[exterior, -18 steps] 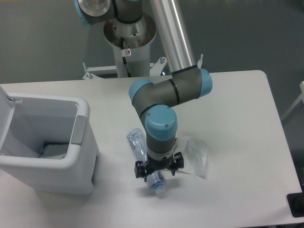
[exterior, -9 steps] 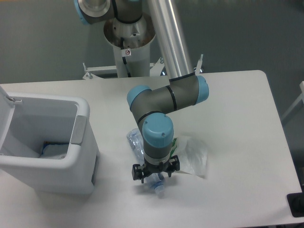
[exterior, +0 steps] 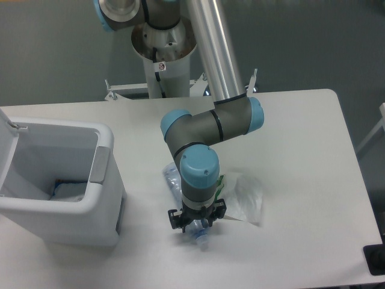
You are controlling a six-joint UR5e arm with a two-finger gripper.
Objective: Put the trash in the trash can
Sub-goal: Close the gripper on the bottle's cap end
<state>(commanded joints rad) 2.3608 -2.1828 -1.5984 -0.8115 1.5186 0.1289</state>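
The clear bluish bottle (exterior: 173, 180) lies on the table, its cap end (exterior: 201, 242) poking out below my gripper and its upper end showing beside the wrist. My gripper (exterior: 196, 224) points straight down over the bottle's lower part, low at the table. The fingers show on either side of the bottle, but I cannot tell whether they are closed on it. The wrinkly translucent bag (exterior: 243, 198) with green print lies just right of the gripper. The white trash can (exterior: 102, 198) stands at the left with its lid open.
Pale material (exterior: 69, 189) lies at the bottom of the can. The robot's base column (exterior: 163, 48) stands behind the table's far edge. A dark object (exterior: 375, 260) sits at the table's front right corner.
The gripper has moved a little left and down onto the bottle, mostly in the first half second. The bottle and bag have hardly shifted.
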